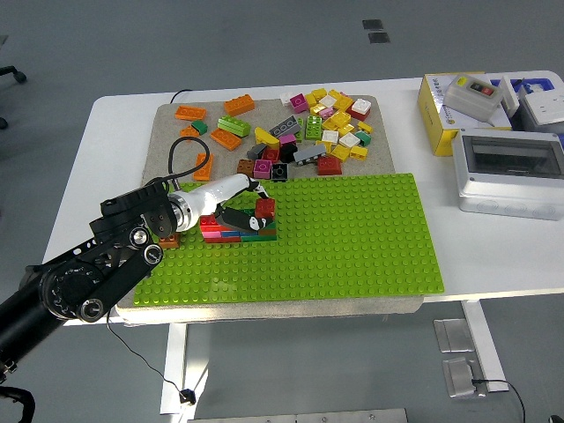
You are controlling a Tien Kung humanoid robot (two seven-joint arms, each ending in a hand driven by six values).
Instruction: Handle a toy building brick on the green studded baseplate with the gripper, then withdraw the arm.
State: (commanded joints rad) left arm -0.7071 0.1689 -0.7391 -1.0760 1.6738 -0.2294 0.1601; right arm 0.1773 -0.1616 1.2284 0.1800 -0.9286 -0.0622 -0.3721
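Note:
The green studded baseplate (352, 238) lies on a grey mat at the table's front. On its upper left part stands a low stack of bricks (236, 230) in red, magenta, blue and dark green, with a red brick (265, 208) on top at its right end. My left hand (249, 204), white with black parts, reaches in from the lower left and rests over the stack, right beside the red brick. How it grips there is hidden by the hand itself. My right arm is out of the picture.
A heap of loose bricks (326, 128) lies on the mat behind the baseplate, with orange and green ones (231, 128) to its left. A black cable (176, 154) loops by my wrist. A grey case (509, 172) and a yellow box (449, 110) stand at the right.

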